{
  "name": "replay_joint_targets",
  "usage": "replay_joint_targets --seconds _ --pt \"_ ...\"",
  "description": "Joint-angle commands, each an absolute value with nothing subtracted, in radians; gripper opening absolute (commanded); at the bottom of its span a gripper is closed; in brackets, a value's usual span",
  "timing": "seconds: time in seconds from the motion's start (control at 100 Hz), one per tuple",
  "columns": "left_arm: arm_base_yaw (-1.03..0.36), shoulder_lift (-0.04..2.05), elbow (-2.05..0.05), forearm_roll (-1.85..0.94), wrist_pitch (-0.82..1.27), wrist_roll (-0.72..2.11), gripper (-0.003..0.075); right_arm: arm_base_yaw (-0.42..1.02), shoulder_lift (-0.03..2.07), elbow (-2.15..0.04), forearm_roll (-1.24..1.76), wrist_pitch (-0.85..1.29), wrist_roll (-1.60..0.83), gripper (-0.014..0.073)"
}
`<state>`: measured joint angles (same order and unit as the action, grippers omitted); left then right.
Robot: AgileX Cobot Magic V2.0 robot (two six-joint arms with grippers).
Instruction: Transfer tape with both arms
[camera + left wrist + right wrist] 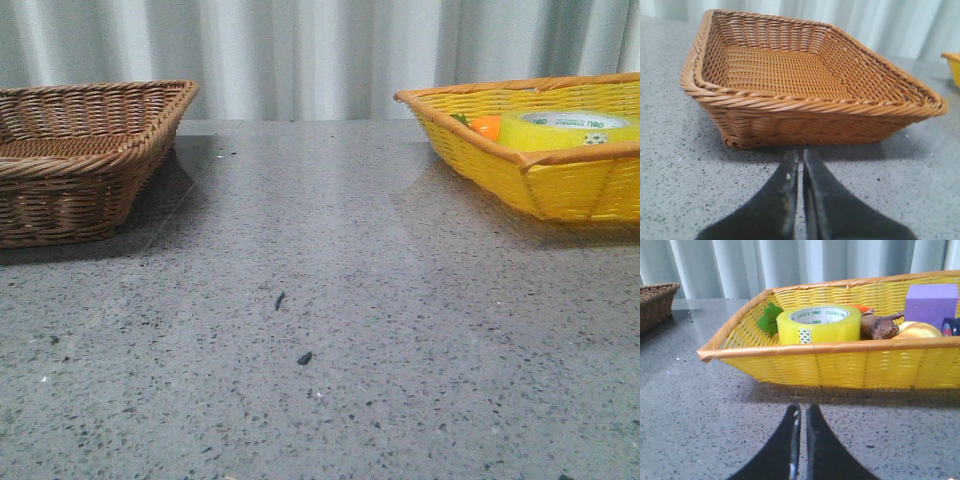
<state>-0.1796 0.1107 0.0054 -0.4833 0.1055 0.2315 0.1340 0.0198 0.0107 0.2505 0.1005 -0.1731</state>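
- The tape (563,130) is seen at the upper right of the front view, lying flat inside the yellow basket (560,185), its white core with green print turned upward.
- An orange carrot (486,126) is tucked just beside the tape, on its left in that frame, with a bit of green leaf showing at the rim.
- At the upper left of the front view, the brown wicker basket (70,165) is set on the grey speckled table (320,340), well apart from the yellow one.
- Neither arm is caught by the front camera.
- In the left wrist view, the left gripper (801,165) is shown low in the centre of the frame, jaws clenched with only a thin slit between them and nothing held; the brown basket fills the frame just beyond the fingertips.
- In the right wrist view, the right gripper (801,415) is likewise pressed closed on nothing, pointed at the yellow basket's near wall.
- Beyond that wall the tape sits left of centre, and further right a brown lumpy object (880,326), a purple block (931,299) and a pale yellow rounded item (916,330) are crowded together.
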Motion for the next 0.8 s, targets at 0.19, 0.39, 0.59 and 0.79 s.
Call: replay_joint_targets --seconds 0.19,0.39,0.59,0.79 --pt "-0.184 0.120 0.013 -0.509 -0.021 0.229 -0.0020 0.127 0.031 0.033 0.350 -0.032 -0.176 -0.0051" --pt "-0.184 0.120 0.013 -0.509 -0.021 0.229 -0.0020 0.127 0.031 0.033 0.352 -0.043 -0.176 -0.0051" --pt "-0.184 0.120 0.010 -0.648 -0.066 0.206 -0.0020 0.127 0.031 0.020 0.532 -0.075 -0.155 -0.0051" --pt "-0.184 0.120 -0.079 -0.835 -0.095 0.186 -0.0020 0.129 0.031 -0.122 0.667 0.000 -0.155 -0.0050"
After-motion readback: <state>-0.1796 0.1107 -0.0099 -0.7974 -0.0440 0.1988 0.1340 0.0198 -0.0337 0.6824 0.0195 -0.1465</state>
